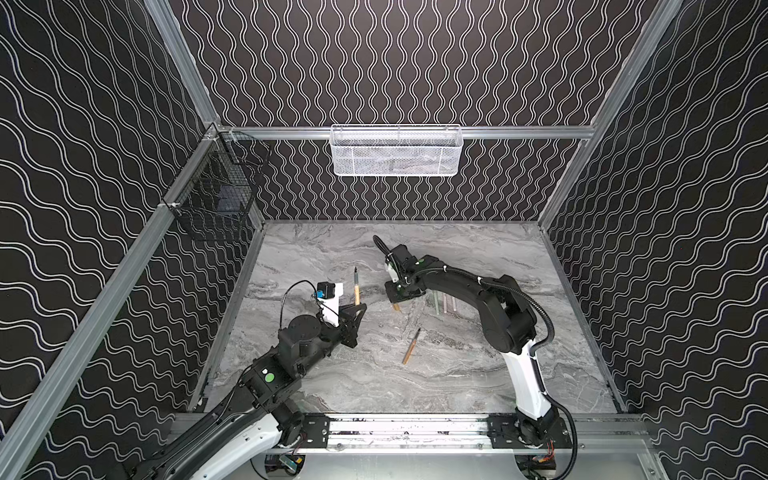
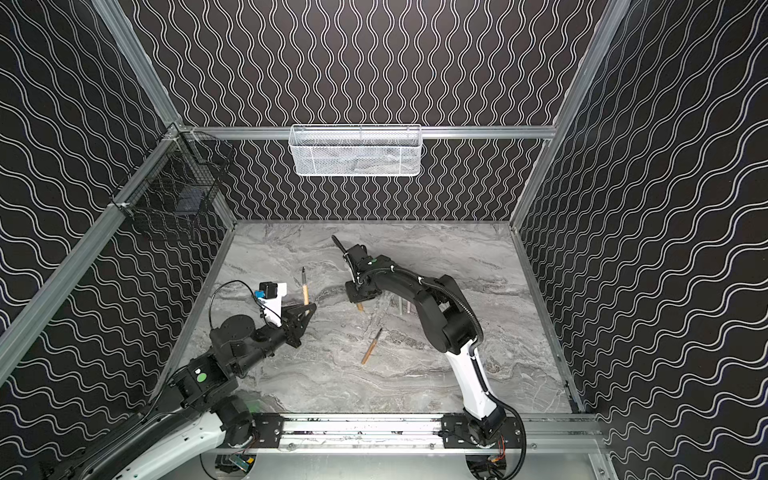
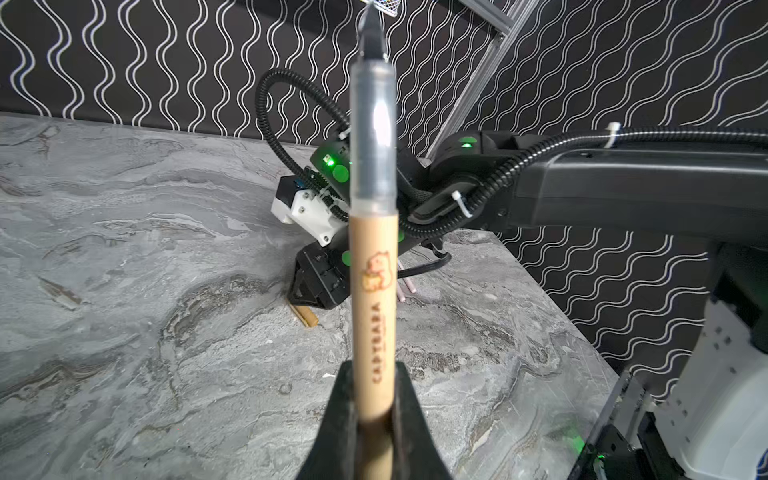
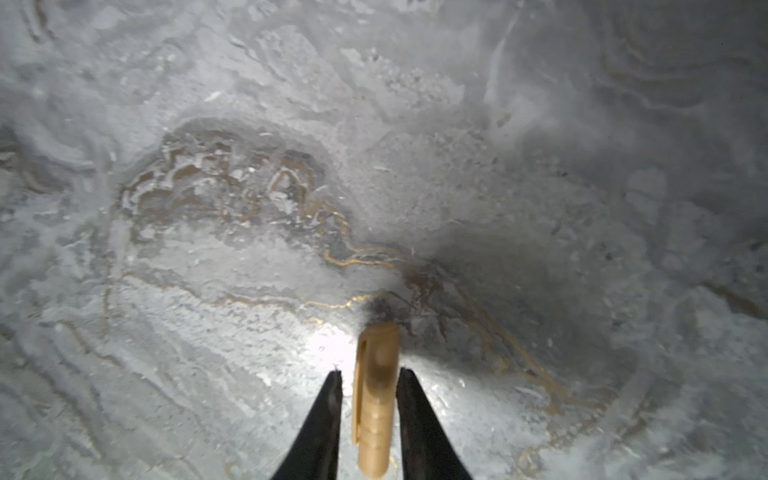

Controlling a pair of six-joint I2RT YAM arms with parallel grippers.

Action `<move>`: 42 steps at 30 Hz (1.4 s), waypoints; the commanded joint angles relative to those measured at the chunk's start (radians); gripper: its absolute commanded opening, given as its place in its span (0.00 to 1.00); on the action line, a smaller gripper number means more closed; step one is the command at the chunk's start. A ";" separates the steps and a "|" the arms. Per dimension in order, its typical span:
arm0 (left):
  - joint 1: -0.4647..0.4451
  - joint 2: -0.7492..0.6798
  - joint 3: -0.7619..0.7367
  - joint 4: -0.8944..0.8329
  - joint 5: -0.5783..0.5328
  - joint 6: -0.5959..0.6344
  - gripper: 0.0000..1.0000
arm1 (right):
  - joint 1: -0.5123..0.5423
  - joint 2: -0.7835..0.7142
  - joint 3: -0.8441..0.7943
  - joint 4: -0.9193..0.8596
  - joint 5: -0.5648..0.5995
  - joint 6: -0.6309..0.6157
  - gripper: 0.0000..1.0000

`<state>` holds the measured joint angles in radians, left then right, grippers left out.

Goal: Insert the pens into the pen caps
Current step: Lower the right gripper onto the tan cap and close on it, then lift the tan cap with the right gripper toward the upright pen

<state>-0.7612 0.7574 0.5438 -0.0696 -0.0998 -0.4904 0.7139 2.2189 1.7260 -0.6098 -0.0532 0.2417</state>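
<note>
My left gripper (image 1: pixel 358 309) (image 3: pixel 370 365) is shut on the lower barrel of a tan-orange pen (image 1: pixel 356 286) (image 3: pixel 374 291), held upright with its dark tip up. My right gripper (image 1: pixel 395 298) (image 4: pixel 370 374) points down at the table and straddles a tan-orange pen cap (image 1: pixel 396 307) (image 4: pixel 376 395) lying there. Its jaws stand close round the cap, with a thin gap on one side. A second tan-orange pen (image 1: pixel 411 346) (image 2: pixel 371 346) lies loose on the table. A pale green pen (image 1: pixel 436 301) and pale pink pens (image 1: pixel 446 306) lie partly hidden behind the right arm.
The marble table (image 1: pixel 374 386) is walled on three sides. A white mesh basket (image 1: pixel 395 151) hangs on the back wall and a black wire basket (image 1: pixel 216 195) on the left wall. The arms' base rail (image 1: pixel 407 428) runs along the front edge.
</note>
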 commanded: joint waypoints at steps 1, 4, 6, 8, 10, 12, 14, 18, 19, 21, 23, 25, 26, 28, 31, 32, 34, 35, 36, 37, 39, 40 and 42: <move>0.000 0.000 0.006 0.021 0.008 0.018 0.00 | 0.004 0.013 0.016 -0.046 0.020 -0.019 0.27; 0.000 0.009 0.009 0.021 0.015 0.015 0.00 | 0.003 0.032 0.032 -0.067 0.019 -0.024 0.24; -0.001 0.013 0.013 0.019 0.024 0.016 0.00 | 0.003 0.040 0.038 -0.074 0.020 -0.028 0.22; 0.000 0.015 0.013 0.018 0.026 0.016 0.00 | 0.002 0.043 0.034 -0.074 0.024 -0.027 0.21; 0.000 0.016 0.013 0.016 0.028 0.015 0.00 | 0.003 0.045 0.026 -0.072 0.019 -0.024 0.21; -0.001 0.014 0.014 0.016 0.029 0.016 0.00 | 0.002 0.046 0.020 -0.069 0.013 -0.022 0.19; 0.000 0.014 0.010 0.018 0.026 0.016 0.00 | 0.003 0.049 0.016 -0.071 0.010 -0.013 0.16; -0.001 0.018 0.014 0.017 0.034 0.013 0.00 | 0.004 0.024 -0.012 -0.042 0.003 0.000 0.12; 0.000 0.018 0.012 0.018 0.034 0.015 0.00 | 0.004 0.015 -0.019 -0.033 0.005 0.003 0.12; -0.001 0.024 0.010 0.025 0.032 0.015 0.00 | 0.004 -0.016 -0.040 -0.002 0.007 0.013 0.10; 0.000 0.031 0.010 0.029 0.037 0.011 0.00 | 0.004 -0.056 -0.071 0.034 0.006 0.022 0.09; -0.001 0.038 0.008 0.037 0.041 0.012 0.00 | 0.002 -0.100 -0.109 0.082 0.013 0.036 0.08; 0.000 0.041 0.004 0.043 0.041 0.012 0.00 | 0.002 -0.130 -0.132 0.108 0.014 0.038 0.08; 0.000 0.046 -0.002 0.063 0.044 0.012 0.00 | -0.003 -0.191 -0.192 0.169 0.022 0.055 0.07; -0.001 0.060 -0.028 0.124 0.068 0.012 0.00 | -0.018 -0.312 -0.322 0.291 0.009 0.079 0.07; -0.001 0.069 -0.038 0.151 0.078 0.008 0.00 | -0.026 -0.375 -0.374 0.342 -0.010 0.089 0.06; -0.001 0.089 -0.056 0.205 0.097 0.003 0.00 | -0.048 -0.482 -0.482 0.433 -0.055 0.123 0.05; -0.001 0.101 -0.062 0.230 0.112 0.001 0.00 | -0.055 -0.545 -0.542 0.487 -0.061 0.135 0.05; -0.001 0.115 -0.065 0.255 0.133 0.002 0.00 | -0.058 -0.610 -0.602 0.541 -0.056 0.139 0.05; -0.003 0.125 -0.069 0.278 0.156 0.006 0.00 | -0.059 -0.662 -0.650 0.592 -0.050 0.137 0.05; -0.010 0.152 -0.084 0.336 0.183 0.011 0.00 | -0.063 -0.789 -0.769 0.711 -0.046 0.137 0.04; -0.014 0.165 -0.094 0.369 0.191 0.011 0.00 | -0.065 -0.838 -0.827 0.762 -0.044 0.139 0.04; -0.026 0.203 -0.112 0.441 0.206 0.012 0.00 | -0.069 -0.949 -0.913 0.874 -0.041 0.150 0.04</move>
<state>-0.7780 0.9302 0.4477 0.2089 0.0540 -0.4911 0.6506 1.3632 0.8890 0.0219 -0.1009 0.3595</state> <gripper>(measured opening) 0.111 0.148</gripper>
